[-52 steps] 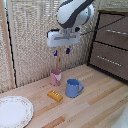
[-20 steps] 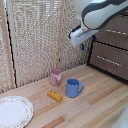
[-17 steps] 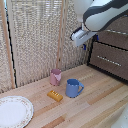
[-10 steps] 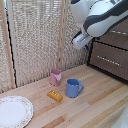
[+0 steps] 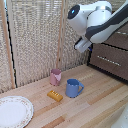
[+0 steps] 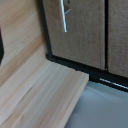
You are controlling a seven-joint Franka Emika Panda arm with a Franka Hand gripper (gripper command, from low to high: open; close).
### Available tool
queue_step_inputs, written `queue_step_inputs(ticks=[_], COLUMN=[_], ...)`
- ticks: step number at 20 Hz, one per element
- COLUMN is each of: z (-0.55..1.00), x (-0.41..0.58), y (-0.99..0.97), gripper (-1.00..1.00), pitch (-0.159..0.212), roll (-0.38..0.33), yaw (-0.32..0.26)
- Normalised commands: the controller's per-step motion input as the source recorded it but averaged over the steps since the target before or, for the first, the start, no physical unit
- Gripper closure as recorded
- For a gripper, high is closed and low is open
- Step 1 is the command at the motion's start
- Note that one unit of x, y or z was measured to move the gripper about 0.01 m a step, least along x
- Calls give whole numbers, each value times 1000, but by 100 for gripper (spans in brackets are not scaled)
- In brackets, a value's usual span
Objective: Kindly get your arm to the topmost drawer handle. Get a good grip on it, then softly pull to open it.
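Note:
My white arm (image 5: 100, 20) with a blue-lit joint cap (image 5: 74, 10) reaches in from the exterior view's upper right. Its gripper (image 5: 83, 45) hangs in the air just off the near side of the dark brown drawer cabinet (image 5: 112, 62), and its fingers are too blurred to read. One drawer front shows a thin silver handle (image 5: 107, 59). The drawer above it (image 5: 121, 40) is partly behind my arm, but its handle still shows. The wrist view shows two brown drawer fronts with one silver handle (image 6: 64, 15). No fingers show clearly there.
A pink cup (image 5: 55, 76), a blue mug (image 5: 73, 88) and a small yellow block (image 5: 55, 95) stand on the wooden table (image 5: 95, 107). A white plate (image 5: 14, 111) lies at the exterior view's lower left. A bamboo screen (image 5: 35, 35) closes the back.
My arm has swung from above the cups toward the exterior view's right, up to the drawer cabinet. The cups, block and plate have not moved.

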Motion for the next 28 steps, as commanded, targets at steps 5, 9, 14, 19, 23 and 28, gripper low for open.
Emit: queue_step_inputs(ticks=[5, 9, 14, 19, 23, 28], z=[132, 162, 179, 97, 186, 333], x=[-15, 13, 9, -5, -19, -27], y=[-111, -174, -337, -435, -349, -483], gripper=[-100, -100, -100, -100, -100, -100], pitch=[6, 4, 0, -12, 0, 30], roll=[-359, -343, -271, -141, -102, -30], yaw=[54, 36, 61, 160, 228, 207])
